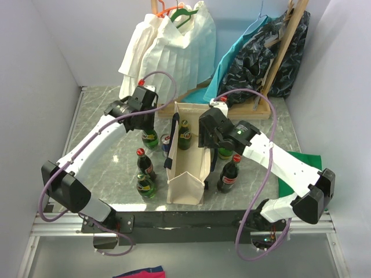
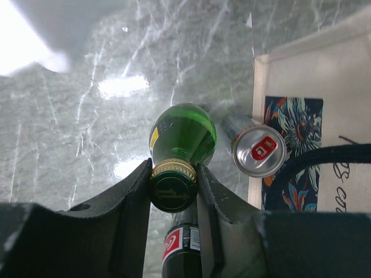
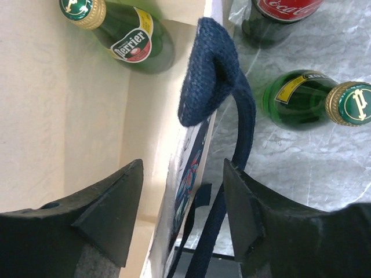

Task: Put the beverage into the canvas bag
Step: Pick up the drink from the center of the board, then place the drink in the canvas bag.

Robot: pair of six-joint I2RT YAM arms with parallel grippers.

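The left arm (image 1: 98,142) reaches forward from its base and leans toward the middle, with its wrist pointing down. The left hand (image 2: 174,174) has both fingers pressed on the capped neck of a green bottle (image 2: 182,133). The right arm (image 1: 284,162) reaches forward and to the left. The right hand (image 3: 182,174) points down, its fingers standing apart and pinching nothing.

Perrier on the green bottle (image 3: 136,43) in the canvas bag (image 3: 52,116), Coca-Cola script (cropped) on a dark bottle (image 3: 272,26)
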